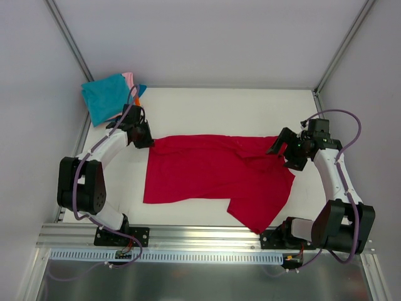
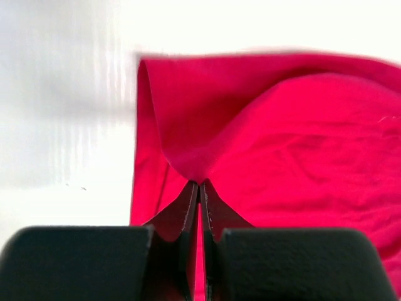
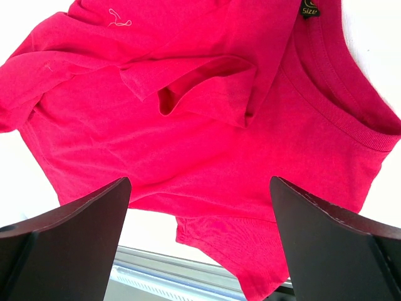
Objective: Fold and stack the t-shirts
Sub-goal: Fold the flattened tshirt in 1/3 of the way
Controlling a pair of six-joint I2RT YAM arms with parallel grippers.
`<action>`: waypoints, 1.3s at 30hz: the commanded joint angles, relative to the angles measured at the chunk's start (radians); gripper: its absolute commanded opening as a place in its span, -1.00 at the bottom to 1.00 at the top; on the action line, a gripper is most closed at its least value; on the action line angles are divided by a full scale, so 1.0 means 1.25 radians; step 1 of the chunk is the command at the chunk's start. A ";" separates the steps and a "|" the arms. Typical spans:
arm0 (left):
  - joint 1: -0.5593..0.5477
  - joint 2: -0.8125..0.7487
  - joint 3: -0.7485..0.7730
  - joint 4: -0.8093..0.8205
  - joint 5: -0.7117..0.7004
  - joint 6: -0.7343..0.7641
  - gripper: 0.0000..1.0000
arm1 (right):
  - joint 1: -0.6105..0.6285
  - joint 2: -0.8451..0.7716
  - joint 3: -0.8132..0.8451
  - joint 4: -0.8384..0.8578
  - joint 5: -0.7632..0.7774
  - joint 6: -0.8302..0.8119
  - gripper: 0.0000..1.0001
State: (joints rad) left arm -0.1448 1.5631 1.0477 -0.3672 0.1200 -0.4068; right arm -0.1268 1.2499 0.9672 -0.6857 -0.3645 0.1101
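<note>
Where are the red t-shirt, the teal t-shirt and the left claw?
red t-shirt [image 1: 207, 172]: top view, middle of the spread cloth.
teal t-shirt [image 1: 106, 97]: top view, middle of its top face.
left claw [image 2: 199, 188]: left wrist view, between the fingertips, pinching red cloth.

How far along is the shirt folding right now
Done: a teal shirt sits folded at the far-left corner. In hand: the left gripper is shut on the red shirt; the right gripper hangs open above its collar end. Left: folding and stacking it.

Bright, even light; the table [image 2: 62, 94] glares white and blurs in the left wrist view.
</note>
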 commanded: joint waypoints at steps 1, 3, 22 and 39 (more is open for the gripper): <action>-0.004 -0.006 0.070 0.002 -0.055 0.059 -1.00 | -0.005 0.003 0.010 0.007 -0.008 -0.012 0.99; -0.004 0.015 0.097 0.005 -0.057 0.070 -1.00 | -0.005 0.004 0.010 0.006 -0.008 -0.014 0.99; -0.031 0.011 0.165 0.030 -0.090 0.136 -1.00 | -0.005 0.010 0.024 -0.007 0.001 -0.022 0.99; -0.063 -0.145 -0.123 -0.072 -0.201 -0.029 0.01 | -0.005 -0.005 0.020 -0.006 -0.023 -0.023 0.99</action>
State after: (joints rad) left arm -0.2169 1.4120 0.9283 -0.4129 -0.0719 -0.3595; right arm -0.1268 1.2697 0.9676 -0.6861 -0.3809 0.0956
